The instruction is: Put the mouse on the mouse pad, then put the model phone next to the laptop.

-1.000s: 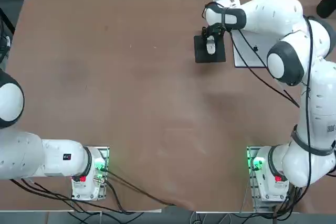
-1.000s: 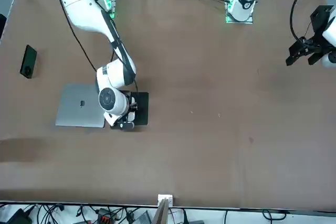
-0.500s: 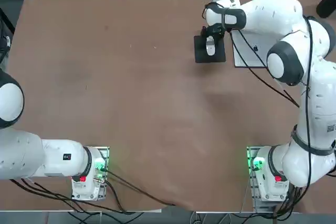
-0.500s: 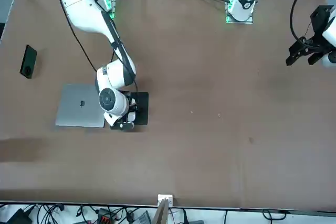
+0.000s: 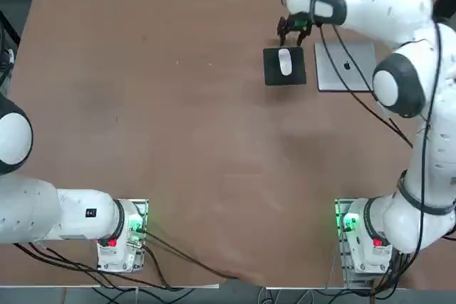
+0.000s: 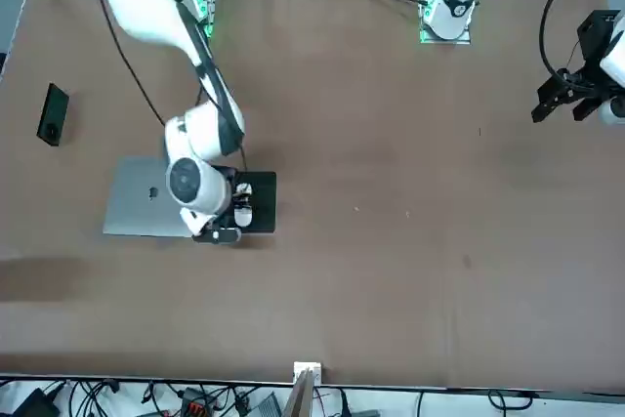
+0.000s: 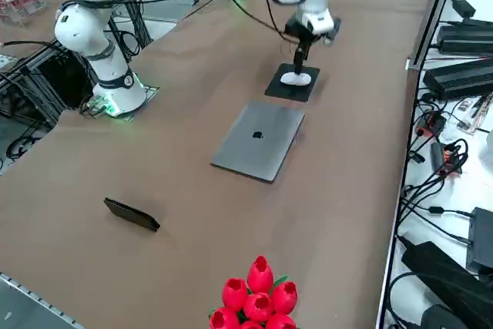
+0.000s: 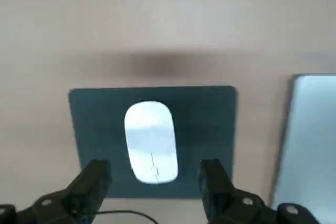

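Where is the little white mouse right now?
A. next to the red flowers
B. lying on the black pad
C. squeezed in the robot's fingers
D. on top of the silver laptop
B: the mouse lies on the mouse pad, and the right gripper hangs above it with its fingers open and nothing in them.
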Tool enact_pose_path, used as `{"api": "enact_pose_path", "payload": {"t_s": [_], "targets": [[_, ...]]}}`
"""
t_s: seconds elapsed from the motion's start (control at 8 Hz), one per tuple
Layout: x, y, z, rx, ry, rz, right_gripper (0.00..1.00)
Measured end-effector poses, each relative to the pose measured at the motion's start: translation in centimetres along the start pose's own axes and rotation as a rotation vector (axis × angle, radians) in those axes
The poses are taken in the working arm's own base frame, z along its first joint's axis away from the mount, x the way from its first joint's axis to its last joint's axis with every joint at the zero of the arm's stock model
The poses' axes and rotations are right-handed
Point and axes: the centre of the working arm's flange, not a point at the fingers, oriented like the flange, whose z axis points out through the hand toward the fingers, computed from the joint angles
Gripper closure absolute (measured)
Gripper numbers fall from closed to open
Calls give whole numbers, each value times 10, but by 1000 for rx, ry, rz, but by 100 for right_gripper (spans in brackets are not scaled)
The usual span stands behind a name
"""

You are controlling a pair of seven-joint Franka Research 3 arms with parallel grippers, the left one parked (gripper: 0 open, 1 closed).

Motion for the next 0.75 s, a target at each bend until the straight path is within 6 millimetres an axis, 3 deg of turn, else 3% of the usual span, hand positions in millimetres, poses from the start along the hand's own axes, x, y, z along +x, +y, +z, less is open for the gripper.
{"api": "enact_pose_path", "payload": {"t_s": [0.12, 0.38, 0.75], "targets": [[1, 23, -40, 17, 3, 45, 0], [0, 110, -104, 29, -51, 161, 0], [-10, 257, -145, -1, -131, 270, 0]]}}
